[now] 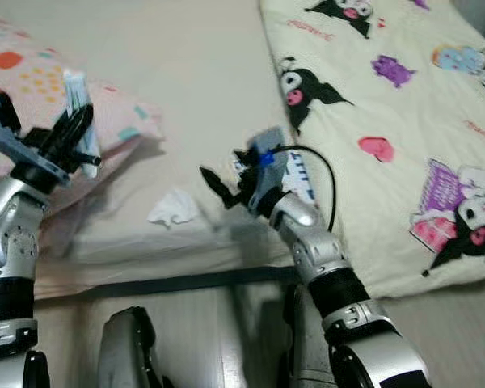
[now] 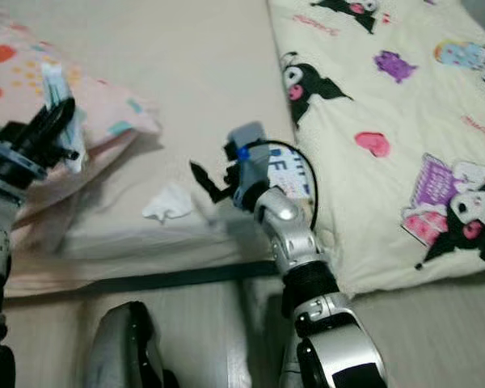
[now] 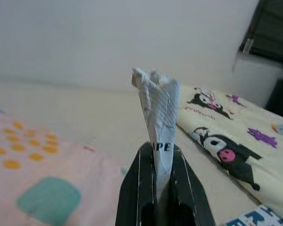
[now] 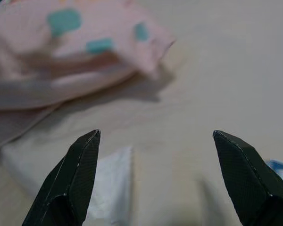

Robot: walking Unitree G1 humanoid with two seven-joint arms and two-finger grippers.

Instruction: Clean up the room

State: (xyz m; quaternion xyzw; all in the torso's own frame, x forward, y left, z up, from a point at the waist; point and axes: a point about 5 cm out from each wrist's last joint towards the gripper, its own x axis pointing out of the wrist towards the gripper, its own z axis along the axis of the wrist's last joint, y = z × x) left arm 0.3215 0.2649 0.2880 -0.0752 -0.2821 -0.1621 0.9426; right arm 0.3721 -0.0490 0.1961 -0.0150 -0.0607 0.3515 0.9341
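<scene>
Right wrist view: open right gripper near tissue.

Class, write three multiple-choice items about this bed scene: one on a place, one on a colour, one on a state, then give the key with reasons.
1. Where does the crumpled tissue lie?
A. on the sheet near the bed's edge
B. on the cartoon blanket
C. on the floor

2. What colour is the pillow?
A. pink
B. green
C. grey

3. How is the left gripper?
A. shut on a wrapper
B. open
C. shut on nothing

Key: 1 A, it sits on the sheet beside the pillow. 2 A, pink with dots. 3 A, the wrapper stands pinched between its fingers.
</scene>
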